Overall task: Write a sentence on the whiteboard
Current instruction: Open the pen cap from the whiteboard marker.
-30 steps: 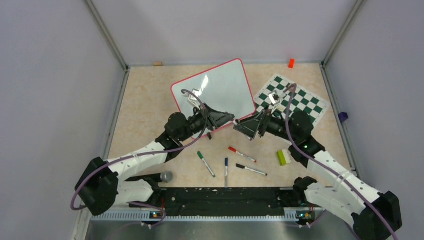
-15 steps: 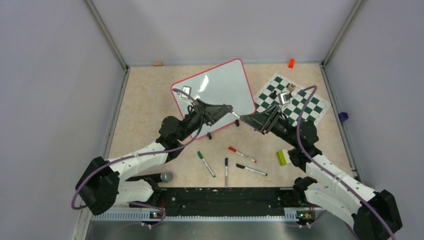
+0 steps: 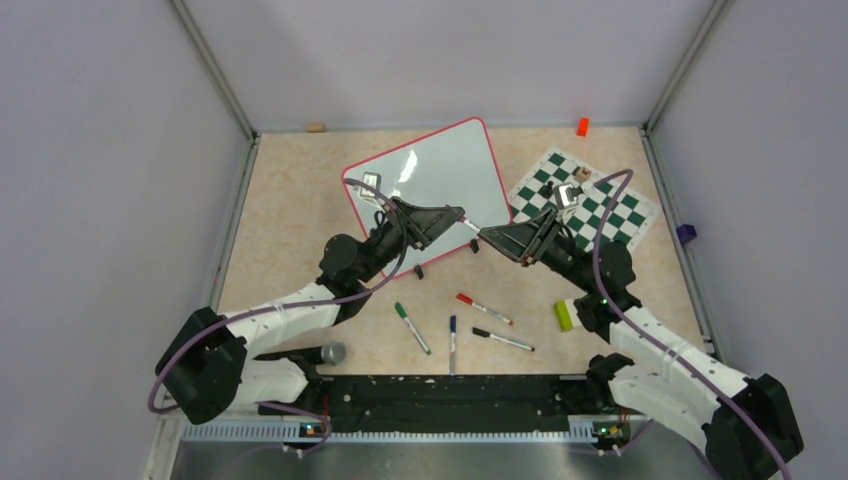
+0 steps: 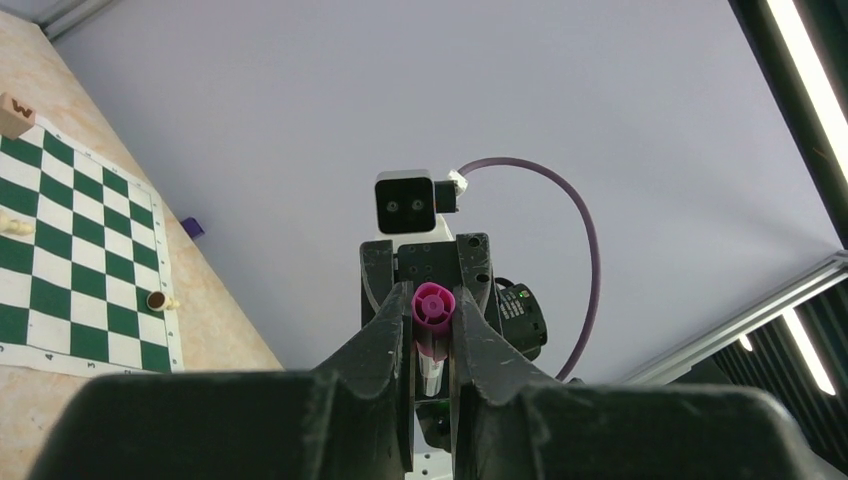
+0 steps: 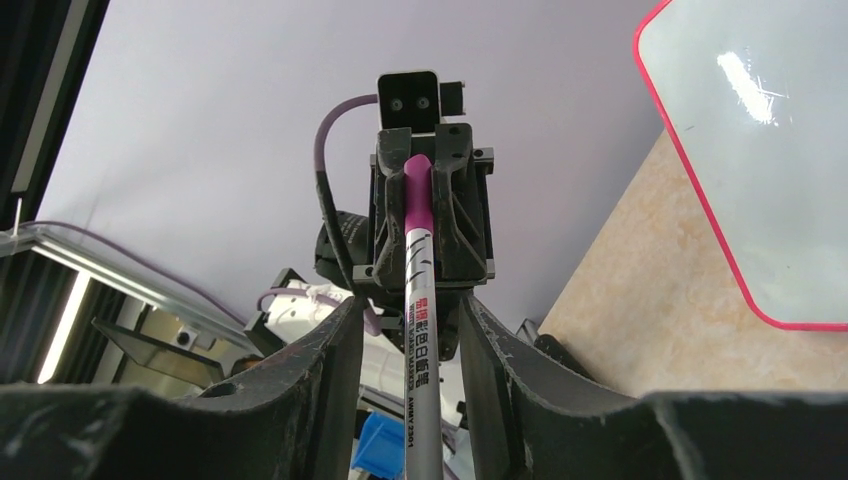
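ROBOT ARMS SHARE A MARKER: 2 arms are meeting tip to tip above the counter [image 3: 290, 200], with 1 marker [image 5: 421, 300] bridging them in the air. The left fingers [image 4: 385, 345] are pinching the marker's magenta cap [image 4: 432, 305], closed tight on both sides of it. The white barrel is running lengthwise between the right fingers [image 5: 330, 370], with a gap showing on each side in the right wrist view. They are not gripping it yet.

The whiteboard [image 3: 440, 170] is lying flat on the counter at the far middle, turned at an angle. Its glossy face is catching glare, and the left arm is reaching over its near edge. The chess mat [image 3: 600, 205] is lying just to its right, carrying a few pieces.

Nearer the arm bases, 4 capped pens are lying loose: a green pen [image 3: 411, 327], a red pen [image 3: 484, 308], a blue pen [image 3: 452, 343] and a black pen [image 3: 503, 340]. A green-and-white block [image 3: 567, 315] is sitting to their right.
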